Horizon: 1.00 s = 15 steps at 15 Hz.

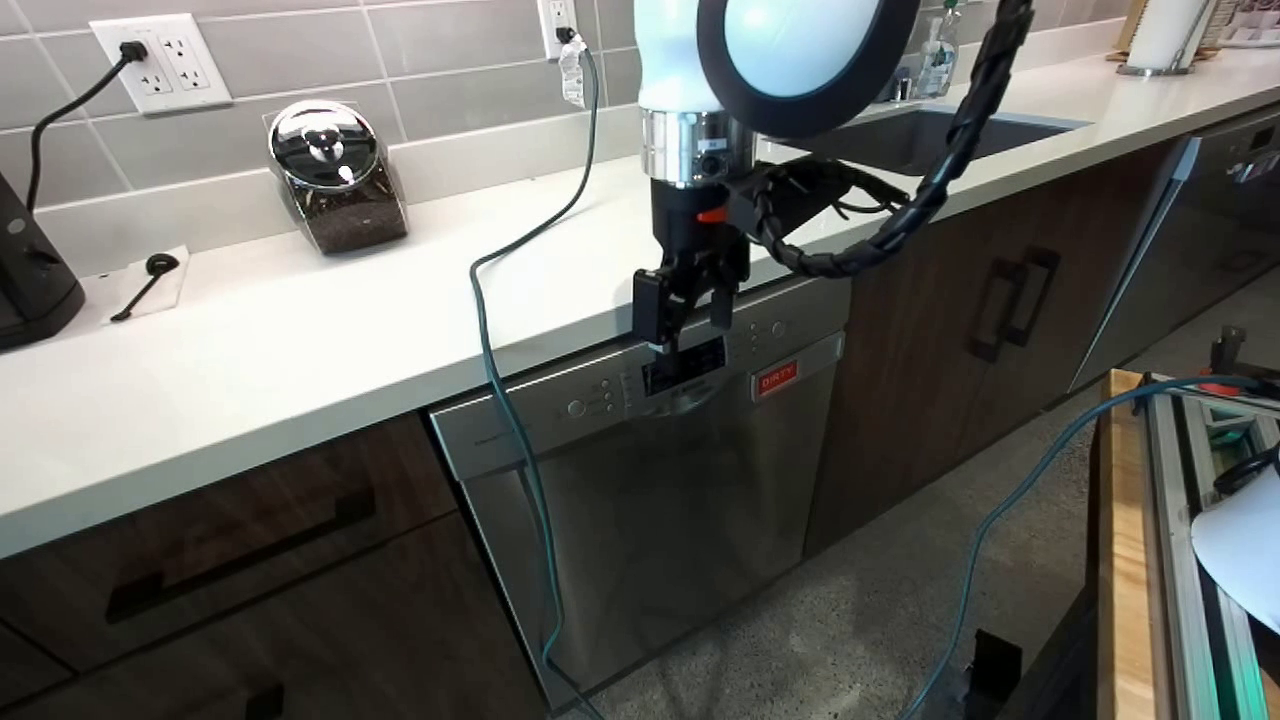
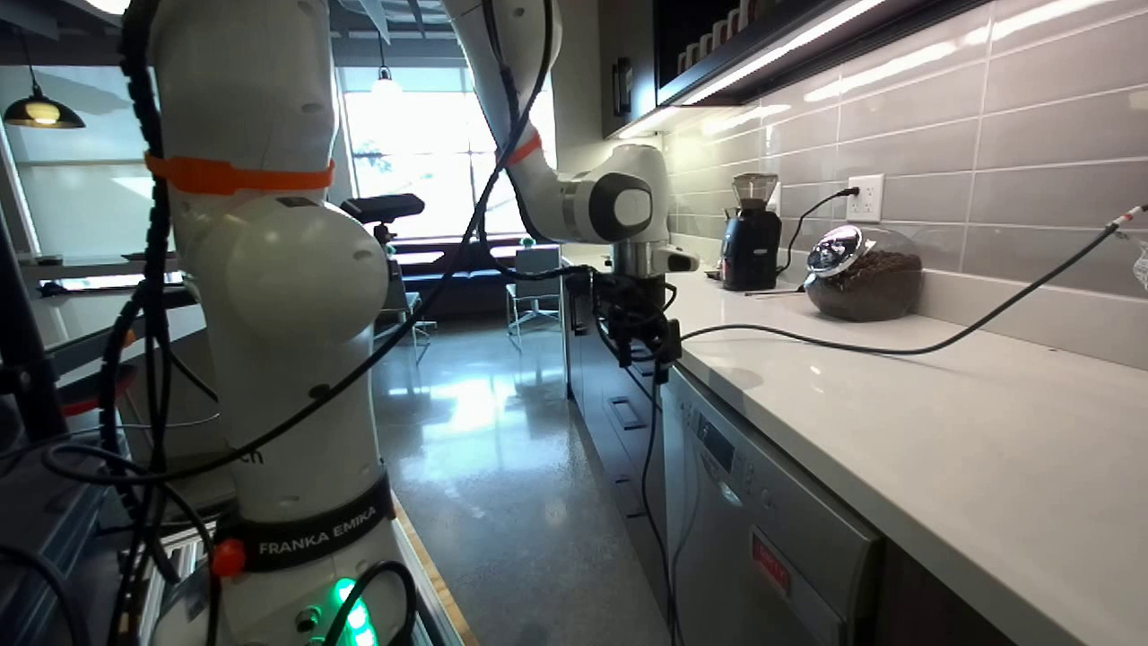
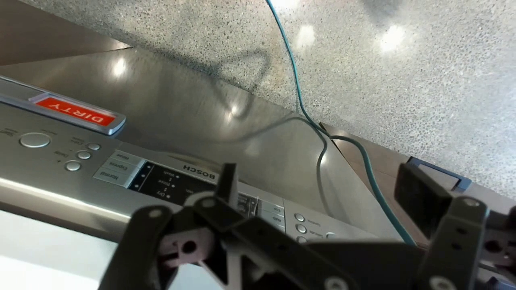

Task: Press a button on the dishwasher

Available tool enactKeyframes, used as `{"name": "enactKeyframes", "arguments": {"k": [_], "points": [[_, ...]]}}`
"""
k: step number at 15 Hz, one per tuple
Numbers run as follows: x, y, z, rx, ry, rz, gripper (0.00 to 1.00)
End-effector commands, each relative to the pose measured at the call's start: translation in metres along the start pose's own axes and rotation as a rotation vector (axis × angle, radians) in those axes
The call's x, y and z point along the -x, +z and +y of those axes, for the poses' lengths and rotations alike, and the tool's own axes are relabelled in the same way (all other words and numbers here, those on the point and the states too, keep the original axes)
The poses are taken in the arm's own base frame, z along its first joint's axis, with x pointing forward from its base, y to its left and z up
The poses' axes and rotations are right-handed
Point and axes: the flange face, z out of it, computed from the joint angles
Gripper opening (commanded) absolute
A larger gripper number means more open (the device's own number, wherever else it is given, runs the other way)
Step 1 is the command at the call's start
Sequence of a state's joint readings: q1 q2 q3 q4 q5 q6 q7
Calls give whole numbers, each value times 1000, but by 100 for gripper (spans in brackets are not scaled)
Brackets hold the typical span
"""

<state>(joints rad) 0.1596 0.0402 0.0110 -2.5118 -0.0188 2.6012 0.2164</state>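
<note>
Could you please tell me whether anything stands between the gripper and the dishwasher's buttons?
Nothing visible stands between the open gripper and the buttons. A teal cable hangs down the front of the dishwasher, but off to one side, apart from the gripper; it would likely matter only if the gripper moved that way.

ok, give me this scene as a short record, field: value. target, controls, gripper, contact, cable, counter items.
target: dishwasher, steel front, door looks closed
controls: buttons on both sides of a dark display
sign: red DIRTY tag on the dishwasher front
gripper: open, pointing down near the controls, holding nothing
contact: no press visible; exact gap can't be judged
cable: crosses the countertop, hangs in front of the dishwasher
counter items: clear jar with dark contents, black grinder
</note>
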Motion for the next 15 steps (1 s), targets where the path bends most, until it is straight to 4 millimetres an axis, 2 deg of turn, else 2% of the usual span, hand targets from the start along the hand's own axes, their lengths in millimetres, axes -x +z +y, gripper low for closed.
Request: {"name": "enactKeyframes", "arguments": {"k": [1, 5, 6, 15], "points": [[2, -19, -2, 15, -13, 7, 100], [0, -34, -4, 5, -11, 35, 100], [-2, -26, -4, -7, -10, 42, 100], [-3, -32, -3, -9, -9, 54, 100]]}}
